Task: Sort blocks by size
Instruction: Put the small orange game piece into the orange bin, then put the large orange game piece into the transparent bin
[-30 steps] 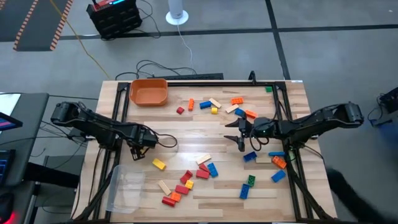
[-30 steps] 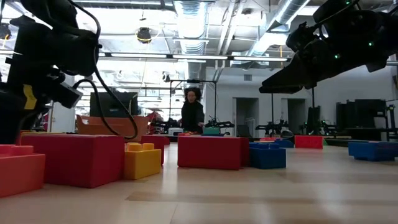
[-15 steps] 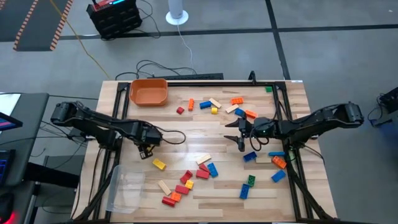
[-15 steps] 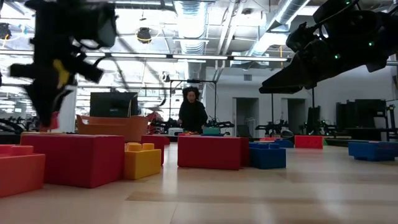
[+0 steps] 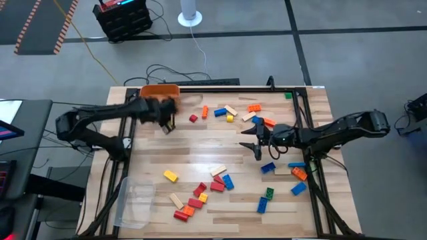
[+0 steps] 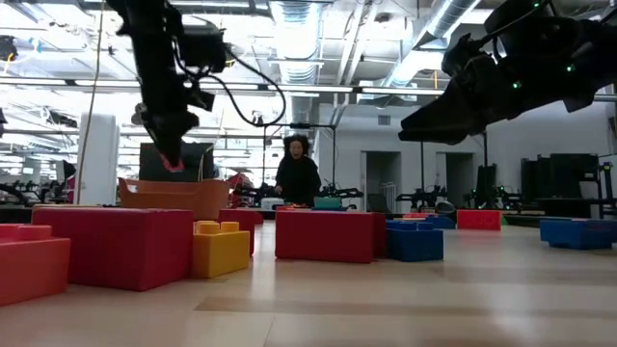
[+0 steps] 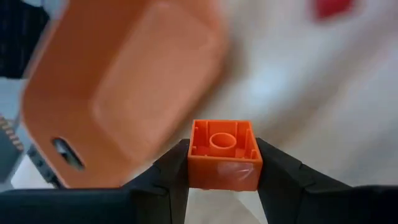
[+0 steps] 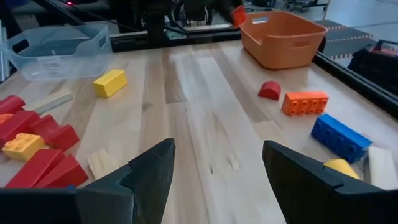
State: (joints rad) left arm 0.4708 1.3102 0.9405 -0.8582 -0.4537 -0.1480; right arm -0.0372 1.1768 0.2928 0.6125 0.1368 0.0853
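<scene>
Orange plastic, a short cube block (image 7: pixel 223 154) with its hollow underside and round centre tube facing the camera, sits pinched between the two dark fingers of the left gripper (image 7: pixel 222 180); only the left wrist view shows this clearly, with the orange bin (image 7: pixel 124 93) just beyond the block. From above, the left gripper (image 5: pixel 168 124) hangs over the table's far-left corner beside the orange bin (image 5: pixel 163 89), but the arm hides most of the bin and the held block cannot be made out there. The low view shows that gripper (image 6: pixel 172 159) raised well above the table with a small reddish-orange bit at its tip. The other blocks (image 5: pixel 200 193) lie scattered on the wooden table (image 5: pixel 193 143): a cluster of red, orange, blue, yellow and tan pieces near the front edge, another group near the far edge, and more along the right edge. The right gripper (image 5: pixel 255 141) hovers right of the table's centre with its fingers spread wide and nothing between them, as the right wrist view confirms (image 8: pixel 214 171). That wrist view and the high view show the clear plastic tub (image 8: pixel 56 43) plainly, at the front-left corner, with a label whose writing is too small to read. Only the low view shows a person (image 6: pixel 298 173) in dark clothing standing in the room beyond the table.
</scene>
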